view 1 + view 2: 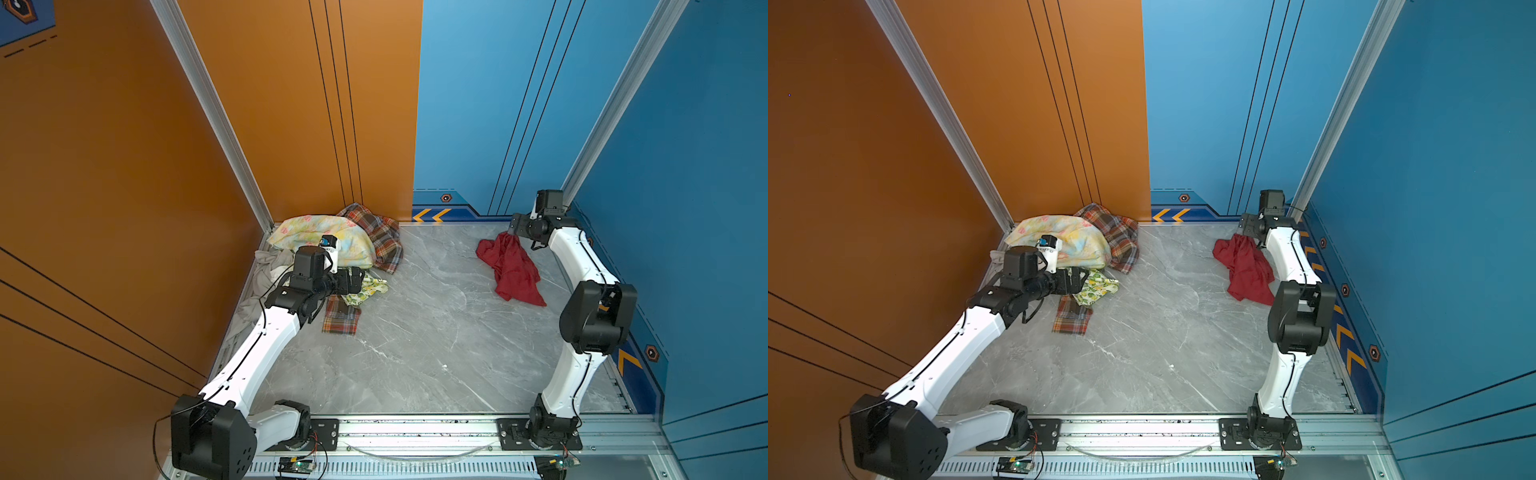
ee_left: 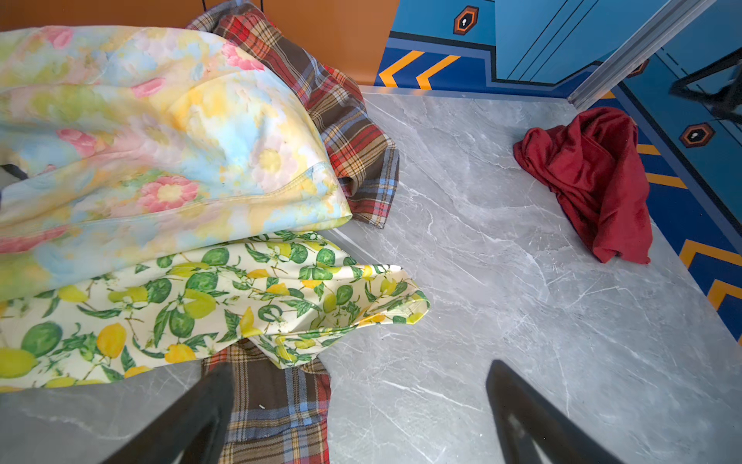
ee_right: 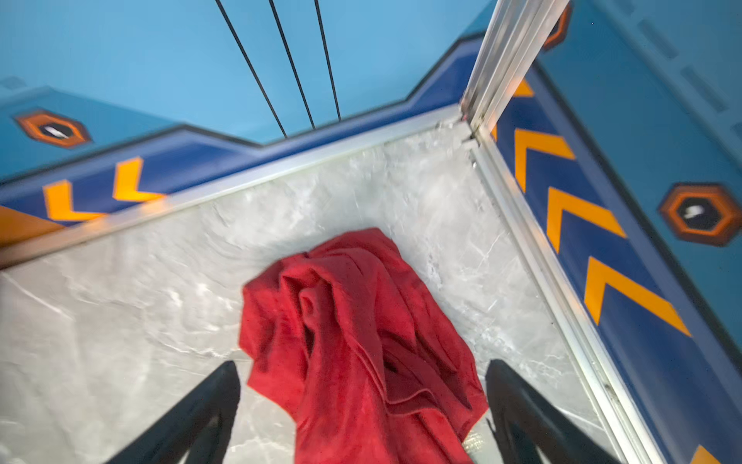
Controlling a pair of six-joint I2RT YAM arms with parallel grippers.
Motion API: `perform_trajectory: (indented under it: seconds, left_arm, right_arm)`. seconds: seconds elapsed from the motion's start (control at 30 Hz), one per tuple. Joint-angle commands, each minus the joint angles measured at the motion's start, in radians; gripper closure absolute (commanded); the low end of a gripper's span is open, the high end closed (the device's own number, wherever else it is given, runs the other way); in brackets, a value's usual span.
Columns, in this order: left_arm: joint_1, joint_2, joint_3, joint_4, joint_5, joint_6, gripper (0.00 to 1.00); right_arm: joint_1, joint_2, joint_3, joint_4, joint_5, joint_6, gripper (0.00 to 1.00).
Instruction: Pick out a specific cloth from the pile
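- The bench (image 1: 436, 332) is shown bare across its near and middle part.
- On the left, the left fingers (image 2: 213, 393) are seen spread wide with nothing between them. They are held well above the bench, beside the lemon cloth (image 1: 365, 291) and over a plaid piece (image 1: 340, 318) at the near edge of the heap.
- The pile (image 1: 316, 237) is heaped in the far left corner, against the orange wall.
- The cloth (image 1: 513, 270) is found crumpled on the bench near the far right corner, well apart from the pile.
- The right fingers (image 3: 217, 393) are seen spread wide over the cloth's far end. Folds lie below them, but no clamping is seen, so the cloth is judged released. Whether the fabric touches them cannot be told.
- The step in hand is judged to be the letting-go. It would be done well if the right fingers were held fully apart and drawn straight up, so that no fold is snagged and dragged back toward the pile.
- No brand, label or writing can be read. Only orange chevrons (image 1: 432, 215) and hexagon badges (image 1: 446, 198) are painted along the base of the blue wall.
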Motion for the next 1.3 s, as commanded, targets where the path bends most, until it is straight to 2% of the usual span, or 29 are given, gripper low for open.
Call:
perform_trajectory:
  seconds: [0.0,0.27,0.47,0.6,0.7,0.83,1.03,1.27]
  left_arm:
    - [0.014,-0.041,-0.041,0.059,-0.07,-0.009,0.02]
    - [0.041,-0.104,-0.179,0.249,-0.197,0.013,0.02]
    - [0.048,-0.111,-0.246,0.321,-0.292,0.037,0.02]
    - [0.048,-0.127,-0.354,0.458,-0.348,0.086,0.02]
    - [0.05,-0.122,-0.414,0.554,-0.381,0.092,0.02]
    - [0.051,-0.082,-0.445,0.6,-0.396,0.104,0.02]
    - [0.069,-0.015,-0.464,0.64,-0.434,0.115,0.02]
    - [0.127,0.048,-0.498,0.727,-0.422,0.109,0.02]
  right_arm:
    - [0.022,-0.086,-0.049,-0.02,0.035,0.0,0.0]
    - [0.083,-0.376,-0.298,0.088,0.072,-0.004,0.0]
    - [0.146,-0.652,-0.581,0.24,0.111,-0.048,0.0]
    - [0.156,-0.818,-0.8,0.354,0.111,-0.054,0.0]
    - [0.161,-0.916,-0.953,0.441,0.113,-0.049,0.0]
    - [0.176,-1.031,-1.156,0.572,0.129,-0.049,0.0]
    - [0.181,-1.114,-1.363,0.714,0.193,-0.058,0.0]
    - [0.189,-1.001,-1.517,0.967,0.214,-0.067,0.0]
